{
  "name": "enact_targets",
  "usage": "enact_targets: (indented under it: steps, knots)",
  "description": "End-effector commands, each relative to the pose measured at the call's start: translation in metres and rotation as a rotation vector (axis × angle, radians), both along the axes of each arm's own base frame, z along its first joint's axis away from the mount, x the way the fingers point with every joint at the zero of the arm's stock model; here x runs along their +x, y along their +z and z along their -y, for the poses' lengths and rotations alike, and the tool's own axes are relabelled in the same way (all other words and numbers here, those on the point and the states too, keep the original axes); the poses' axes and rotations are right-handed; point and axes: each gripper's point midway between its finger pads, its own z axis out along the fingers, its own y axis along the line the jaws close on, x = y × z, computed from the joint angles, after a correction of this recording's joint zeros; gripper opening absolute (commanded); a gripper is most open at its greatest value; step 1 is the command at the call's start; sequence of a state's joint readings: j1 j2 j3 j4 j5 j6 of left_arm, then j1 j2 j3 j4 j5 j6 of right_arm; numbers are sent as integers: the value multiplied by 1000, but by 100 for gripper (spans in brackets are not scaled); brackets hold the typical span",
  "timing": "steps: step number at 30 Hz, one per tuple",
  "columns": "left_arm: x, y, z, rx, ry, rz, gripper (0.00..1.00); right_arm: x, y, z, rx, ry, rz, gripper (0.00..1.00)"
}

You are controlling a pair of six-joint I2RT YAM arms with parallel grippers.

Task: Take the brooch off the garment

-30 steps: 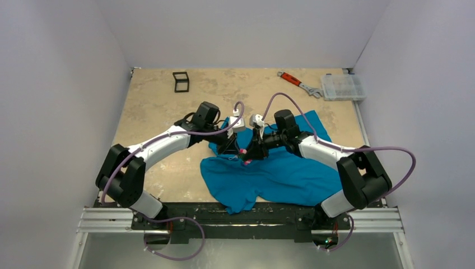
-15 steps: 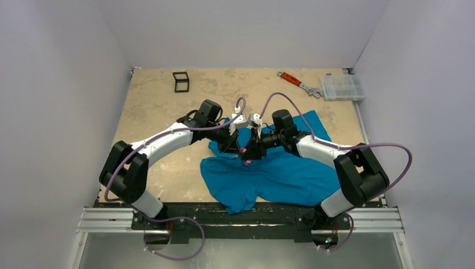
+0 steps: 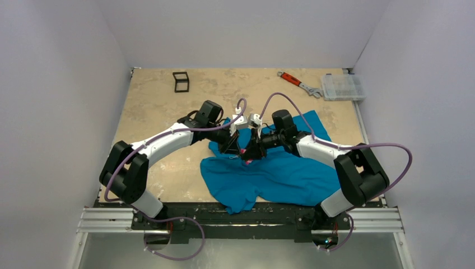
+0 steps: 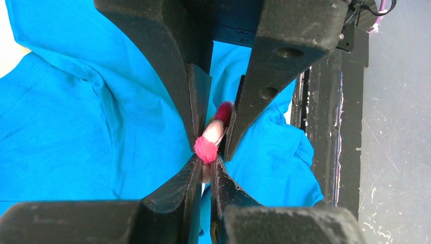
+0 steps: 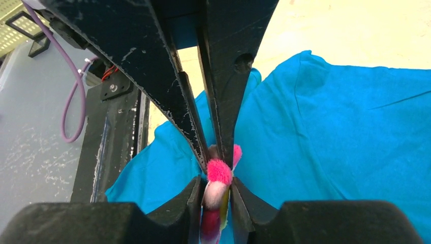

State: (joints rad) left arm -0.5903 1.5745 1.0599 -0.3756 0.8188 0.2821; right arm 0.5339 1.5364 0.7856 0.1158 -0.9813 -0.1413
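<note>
Movement against the earlier overhead pictures is amounting to little: the right arm's elbow is sitting slightly further left than a second ago, the left forearm is reaching slightly further in, and nothing is visibly differing from half a second ago.

Two arms are meeting tip to tip at the centre of the top view. One brooch (image 3: 244, 152) is sitting between them, just above the one garment (image 3: 280, 176), which is lying crumpled across the lower middle of the table (image 3: 157, 112).

In the left wrist view the left gripper (image 4: 206, 163) is rising from the bottom edge and the right gripper (image 4: 212, 145) is coming down from the top, the left fingers pinching narrowly on the pink brooch (image 4: 209, 142) and the right ones part open around it. The right wrist view is showing the same clamp mirrored, with teal cloth filling the background.

Elsewhere one red-handled wrench (image 3: 294, 81) and one clear plastic box (image 3: 342, 87) are lying at the upper right, and one black frame (image 3: 181, 81) at the upper left, all well apart from the cloth. The black fingers are hiding most of the brooch, so how it is joining the fabric is not showing
</note>
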Motion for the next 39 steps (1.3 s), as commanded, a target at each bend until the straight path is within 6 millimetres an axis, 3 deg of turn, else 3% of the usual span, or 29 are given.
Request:
enact_targets:
  steps: [1, 7, 8, 11, 13, 20, 24, 30, 31, 34, 35, 37, 39]
  knots:
    - [6, 14, 0, -29, -14, 87, 0, -4, 16, -3, 24, 49, 25, 27]
    - [7, 17, 2, -34, -9, 80, 0, -2, 14, -2, 20, 45, 27, 1]
    - [7, 16, 2, -34, -10, 78, 0, -3, 14, -2, 21, 46, 24, 3]
    - [7, 15, 1, -27, -13, 85, 0, -2, 16, -3, 17, 42, 6, 43]
    - [6, 13, 1, -23, -17, 84, 0, 0, 18, -2, 20, 33, 10, 49]
    - [7, 12, 1, -19, -27, 89, 0, 3, 18, -1, 27, 21, -8, 24]
    - [8, 13, 1, -19, -26, 94, 0, 4, 18, -1, 28, 17, -13, 15]
    - [12, 18, 5, -29, -7, 80, 0, 9, 10, -1, 0, -12, -20, 29]
    - [12, 19, 5, -30, 0, 72, 0, 9, 9, -1, -5, -15, -19, 26]
    - [14, 23, 8, -40, 23, 47, 0, 10, 6, 0, -15, -16, -18, 1]
    - [15, 25, 8, -43, 39, 36, 7, 11, 7, -1, -4, -19, -19, 0]
    - [20, 29, 2, -71, 111, -8, 32, 12, 8, 1, 1, -30, -23, 0]
    - [33, 36, -12, -137, 243, -73, 45, 16, 14, 2, 23, -57, -33, 0]
